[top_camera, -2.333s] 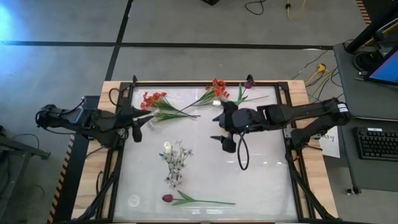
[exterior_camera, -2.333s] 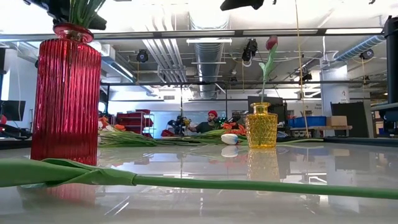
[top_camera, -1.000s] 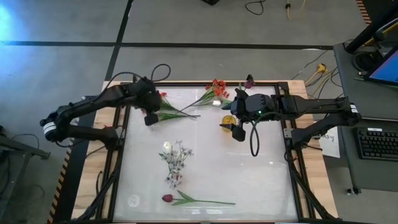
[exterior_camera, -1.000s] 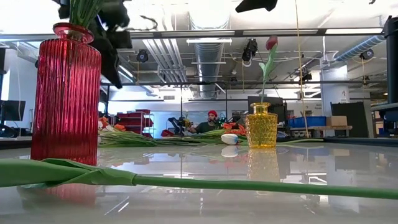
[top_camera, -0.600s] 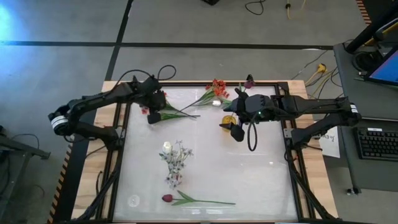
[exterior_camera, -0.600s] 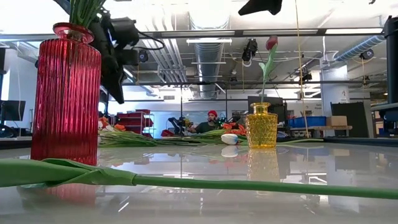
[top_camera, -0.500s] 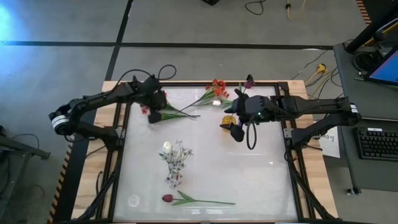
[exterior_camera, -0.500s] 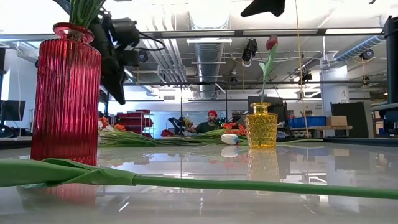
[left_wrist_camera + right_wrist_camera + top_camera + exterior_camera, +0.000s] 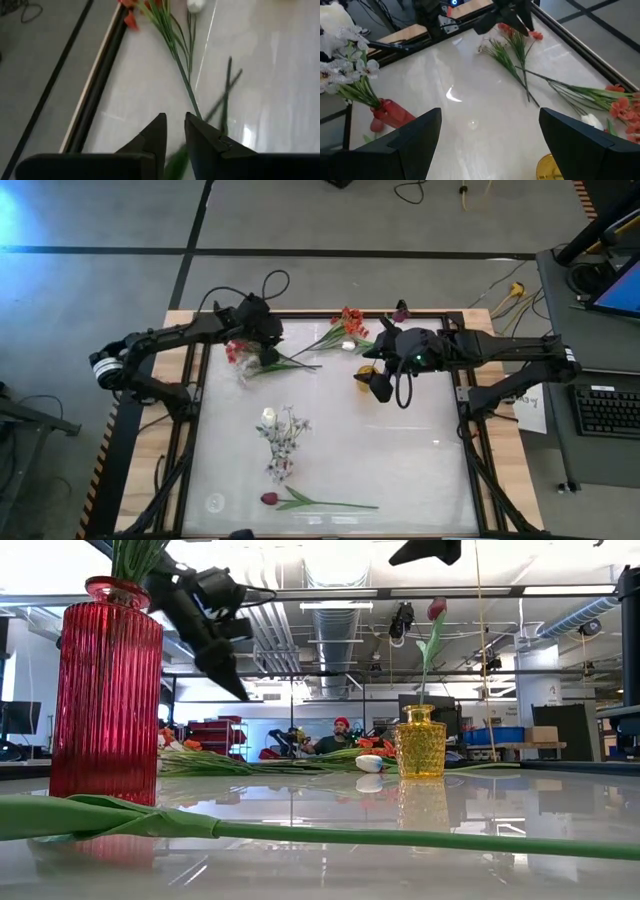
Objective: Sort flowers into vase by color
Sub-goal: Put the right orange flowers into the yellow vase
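My left gripper hangs in the air over the green stems of an orange-red flower cluster lying by the far-left corner. Its fingers are a narrow gap apart and slant toward the table's right. My right gripper is wide open and hovers beside the yellow vase, where a maroon tulip stands. The red vase holds whitish blossoms. A second orange-red cluster and a maroon tulip lie flat.
A white bloom lies beside the far cluster's stems. The black frame runs along the table's far edge. Bare tabletop lies between the vases and the right edge. A person sits far behind the table.
My left gripper has swung from over the left cluster's blossoms toward the far edge and the table's right. It has tipped from pointing nearly level to slanting down toward the right. The flowers lie where they were.
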Tool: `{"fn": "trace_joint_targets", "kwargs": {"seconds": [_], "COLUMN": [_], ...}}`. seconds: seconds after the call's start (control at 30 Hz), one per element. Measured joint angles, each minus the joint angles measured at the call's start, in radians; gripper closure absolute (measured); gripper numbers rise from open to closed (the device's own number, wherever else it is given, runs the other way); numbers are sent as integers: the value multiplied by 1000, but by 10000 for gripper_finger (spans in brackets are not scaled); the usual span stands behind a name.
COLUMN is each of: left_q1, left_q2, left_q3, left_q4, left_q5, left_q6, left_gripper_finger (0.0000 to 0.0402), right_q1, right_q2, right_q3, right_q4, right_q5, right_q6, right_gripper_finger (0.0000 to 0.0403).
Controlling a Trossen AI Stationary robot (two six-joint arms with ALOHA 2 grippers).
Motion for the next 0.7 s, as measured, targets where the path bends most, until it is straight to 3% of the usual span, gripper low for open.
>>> {"fn": "trace_joint_targets", "kwargs": {"seconds": [0.4,0.7], "left_q1": [1,1], "left_q2": [113,186], "left_q3": [0,0], "left_q4": [185,246], "left_q5": [18,62], "left_q6": [26,27], "left_gripper_finger": [249,224], "right_q1": [0,0], "right_q2": [0,-1], "right_q3": [11,62], "right_q4": [10,95], "right_q5": [0,2], "right_q6": [-18,-117], "right_gripper_finger": [77,77]}}
